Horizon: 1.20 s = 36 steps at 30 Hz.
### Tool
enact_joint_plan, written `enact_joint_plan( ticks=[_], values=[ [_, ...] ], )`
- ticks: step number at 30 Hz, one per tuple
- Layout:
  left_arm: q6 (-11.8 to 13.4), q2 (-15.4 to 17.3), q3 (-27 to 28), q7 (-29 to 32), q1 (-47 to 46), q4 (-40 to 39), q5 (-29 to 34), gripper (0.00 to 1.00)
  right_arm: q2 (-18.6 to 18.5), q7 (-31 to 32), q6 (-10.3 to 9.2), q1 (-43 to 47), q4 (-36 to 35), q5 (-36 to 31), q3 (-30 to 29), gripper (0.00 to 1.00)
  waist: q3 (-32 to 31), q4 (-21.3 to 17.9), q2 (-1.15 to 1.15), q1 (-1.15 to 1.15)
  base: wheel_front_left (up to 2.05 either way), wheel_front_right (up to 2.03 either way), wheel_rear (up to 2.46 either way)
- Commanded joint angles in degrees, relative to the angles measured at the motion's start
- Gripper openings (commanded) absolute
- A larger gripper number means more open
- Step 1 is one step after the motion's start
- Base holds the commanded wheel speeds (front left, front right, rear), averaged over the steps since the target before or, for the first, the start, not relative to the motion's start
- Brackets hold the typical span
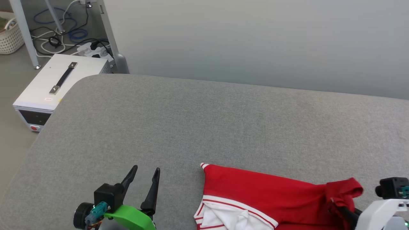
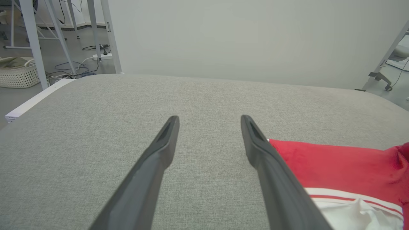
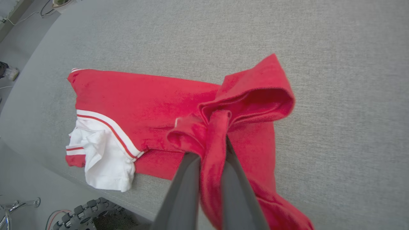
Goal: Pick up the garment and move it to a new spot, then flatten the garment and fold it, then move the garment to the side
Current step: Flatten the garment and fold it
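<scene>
The garment (image 1: 265,191) is a red jersey with a white sleeve and striped trim. It lies crumpled at the near edge of the grey table (image 1: 204,127), right of centre. My right gripper (image 3: 211,150) is shut on a bunched red fold of the garment (image 3: 153,102), which rises into a loop above the fingers. In the head view that grip sits at the lower right, my right gripper's fingers partly hidden by cloth. My left gripper (image 1: 147,171) stands open over bare table to the left of the garment. Its right finger (image 2: 255,140) is well clear of the red edge of the garment (image 2: 335,163).
A white box with a black handle (image 1: 54,86) stands on the floor past the table's left edge, with cables (image 1: 64,38) and a woven basket (image 1: 9,35) behind it. A pale wall (image 1: 255,41) runs along the table's far side. A wheel (image 3: 89,210) shows below the near edge.
</scene>
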Motion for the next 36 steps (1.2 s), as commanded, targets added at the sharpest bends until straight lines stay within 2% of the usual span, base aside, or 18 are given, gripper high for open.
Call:
enact_joint_plan(
  ticks=[1,11,15,20,27,36],
  values=[
    [-0.4,-0.3,0.2,-0.3,1.1,0.0,0.4,1.0,1.2,0.6,-0.04,0.5,-1.1,0.4,1.0,0.0,-0.5,0.8,0.0,0.0,0.0,0.0,0.0],
    [-0.6,-0.5,2.1,-0.3,1.4,-0.3,0.8,1.0,12.2,3.1,-0.04,-3.0,-3.0,0.0,6.4,0.0,0.0,3.8,0.0,0.0,0.0,0.0,0.0],
    [-0.7,-0.6,3.0,-0.3,1.1,-0.4,1.0,1.0,15.0,3.2,-0.04,-4.8,-1.8,1.6,7.8,0.0,0.5,5.2,0.0,0.0,0.0,0.0,0.0],
    [-1.0,-0.7,3.6,-0.3,0.7,-0.4,1.2,1.0,15.5,1.5,-0.04,-7.4,0.9,3.2,12.0,0.0,1.4,6.8,0.0,0.0,0.0,0.0,0.0],
    [-1.4,-1.2,3.8,-0.3,-0.2,0.0,1.7,1.0,15.5,-4.2,-0.04,-11.8,9.3,3.9,17.5,0.0,2.6,9.1,0.0,0.0,0.0,0.0,0.0],
    [-1.9,-2.0,4.0,-0.3,-0.9,0.7,2.2,1.0,15.5,-10.9,-0.04,-16.7,20.9,3.8,18.8,0.0,4.1,11.1,0.0,0.0,0.0,0.0,0.0]
  ],
)
